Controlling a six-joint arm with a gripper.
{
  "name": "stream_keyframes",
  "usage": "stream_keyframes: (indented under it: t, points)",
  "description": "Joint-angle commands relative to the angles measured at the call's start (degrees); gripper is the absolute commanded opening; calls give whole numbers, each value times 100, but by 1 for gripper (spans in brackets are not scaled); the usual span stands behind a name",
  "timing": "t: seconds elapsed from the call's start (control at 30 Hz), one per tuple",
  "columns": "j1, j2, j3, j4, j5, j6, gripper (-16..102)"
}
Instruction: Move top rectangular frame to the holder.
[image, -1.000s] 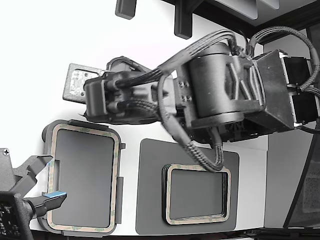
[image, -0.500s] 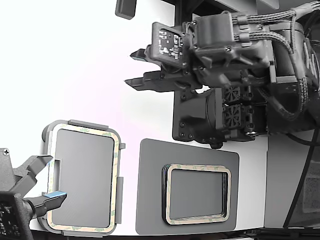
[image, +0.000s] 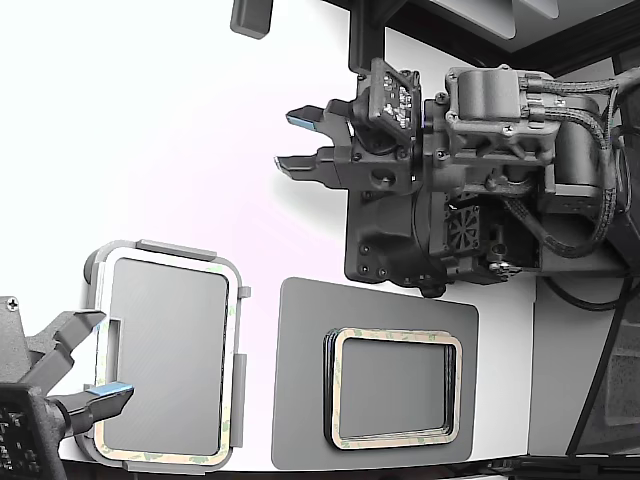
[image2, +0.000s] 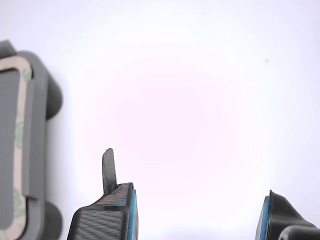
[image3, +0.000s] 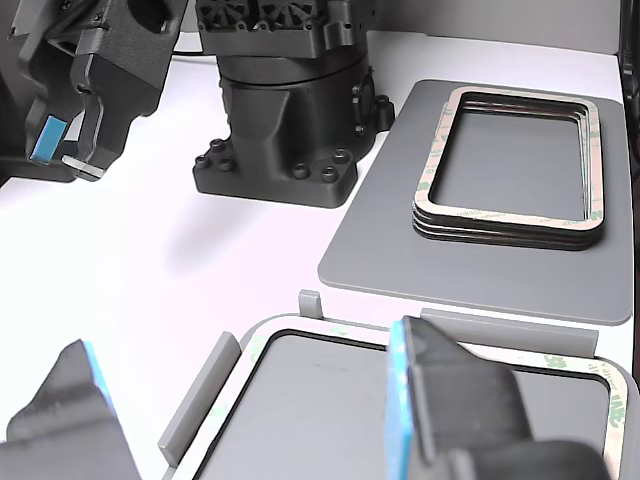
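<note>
A thin tan frame (image: 232, 330) with green mottling lies flat in the light grey holder (image: 160, 247) at the exterior view's lower left. It also shows in the wrist view (image2: 19, 130) and in the other view (image3: 560, 358). My gripper (image: 287, 140) hangs in the air well above and to the right of the holder in the exterior view. It is open and empty, with blue pads showing in the wrist view (image2: 197, 210). It points toward the exterior view's left.
A thick stack of like frames (image: 457, 390) lies on a dark grey mat (image: 300, 400) at the lower right. The arm's black base (image: 385, 240) stands behind the mat. A second arm's open gripper (image: 95, 358) hovers at the holder's left edge.
My arm has swung up and to the exterior view's right, away from the holder, and the wrist has turned. The frame stays in the holder. The second arm has not moved.
</note>
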Motion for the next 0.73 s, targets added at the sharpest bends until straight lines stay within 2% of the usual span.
stream_keyframes:
  t: [0.0, 0.13, 0.7]
  points:
    - [-105, 817, 448, -79, 35, 9, 100]
    - [-97, 1758, 914, -18, 123, 53, 100]
    - [-88, 1749, 905, -18, 62, 35, 100]
